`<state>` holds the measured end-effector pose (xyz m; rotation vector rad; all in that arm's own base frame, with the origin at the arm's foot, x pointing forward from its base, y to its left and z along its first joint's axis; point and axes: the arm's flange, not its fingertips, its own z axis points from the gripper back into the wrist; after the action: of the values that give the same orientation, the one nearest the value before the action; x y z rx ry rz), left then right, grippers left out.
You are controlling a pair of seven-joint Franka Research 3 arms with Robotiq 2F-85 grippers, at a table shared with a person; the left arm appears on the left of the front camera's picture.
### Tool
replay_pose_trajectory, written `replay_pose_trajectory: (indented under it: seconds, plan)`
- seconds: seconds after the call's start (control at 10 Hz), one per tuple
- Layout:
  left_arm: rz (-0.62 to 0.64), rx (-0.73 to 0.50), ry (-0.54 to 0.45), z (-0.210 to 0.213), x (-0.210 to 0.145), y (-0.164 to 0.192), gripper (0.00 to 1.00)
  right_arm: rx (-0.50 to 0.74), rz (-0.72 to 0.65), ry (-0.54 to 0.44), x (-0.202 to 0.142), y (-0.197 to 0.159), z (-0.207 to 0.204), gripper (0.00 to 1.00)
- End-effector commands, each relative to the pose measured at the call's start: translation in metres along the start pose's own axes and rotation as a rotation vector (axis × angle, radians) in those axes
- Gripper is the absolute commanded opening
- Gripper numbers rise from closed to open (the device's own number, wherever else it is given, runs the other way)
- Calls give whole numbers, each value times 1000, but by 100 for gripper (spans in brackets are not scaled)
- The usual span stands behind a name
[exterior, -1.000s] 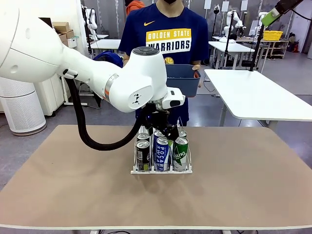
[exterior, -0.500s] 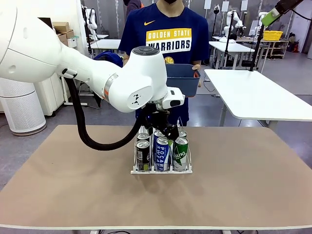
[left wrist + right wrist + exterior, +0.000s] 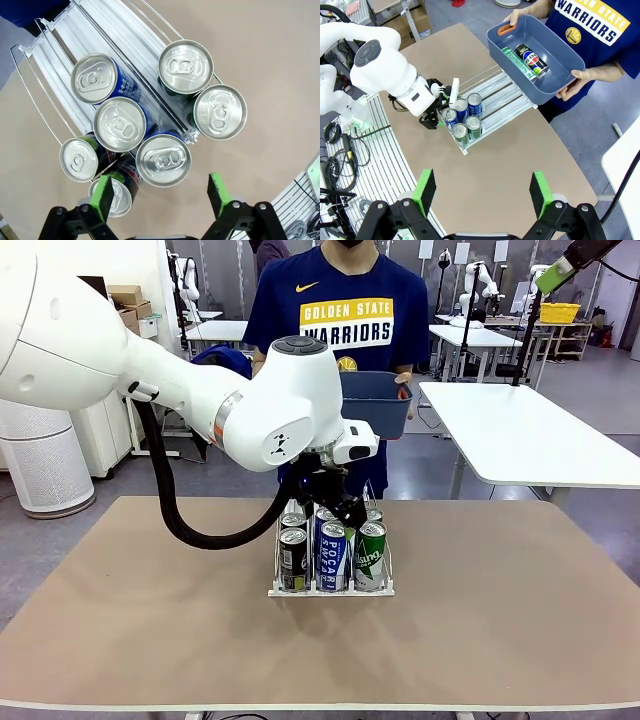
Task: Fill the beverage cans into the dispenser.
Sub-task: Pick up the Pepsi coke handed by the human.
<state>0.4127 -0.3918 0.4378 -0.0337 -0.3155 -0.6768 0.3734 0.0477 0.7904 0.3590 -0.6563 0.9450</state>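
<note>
**Left gripper wide above the stocked dispenser**

The left gripper (image 3: 160,177) hangs over the front end of the dispenser (image 3: 330,590), jaws wide and gripping nothing. In its wrist view the green pads (image 3: 103,196) rise at 7 and 5 o'clock. The cans (image 3: 120,124) stand upright below, seven silver tops crowded at the front lip: three blue-and-white ones in the middle lane, and two in each side lane. Bare rails run off toward 11 o'clock. From the front, the dispenser sits mid-table (image 3: 500,620), with the front row black-and-green, blue, then green from 9 to 3 o'clock. The right gripper (image 3: 482,187) is high over the table, jaws wide, holding nothing. In its view, at 1 o'clock, a person's hands (image 3: 577,82) hold a blue bin (image 3: 560,42); two more cans lie in it.
</note>
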Motion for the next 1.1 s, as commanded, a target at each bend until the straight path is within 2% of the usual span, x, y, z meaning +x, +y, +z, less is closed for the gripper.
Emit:
replay_pose_trajectory:
  seconds: [0.0,0.1,0.3,0.4,0.8,1.0]
  plan:
    - [-6,-66,-13,15,-1,14,100,0,-1,0,0,0,0,100]
    - [-18,-161,-33,36,-5,23,100,0,-1,0,0,0,0,100]
    - [-39,-191,-104,85,-17,53,100,0,-1,0,0,0,0,100]
    - [-59,-147,-102,110,-26,73,100,0,-1,0,0,0,0,100]
    - [-143,-98,-208,214,-54,132,100,0,-1,0,0,0,0,100]
    - [-170,-59,-233,260,-59,150,100,0,-1,0,0,0,0,100]
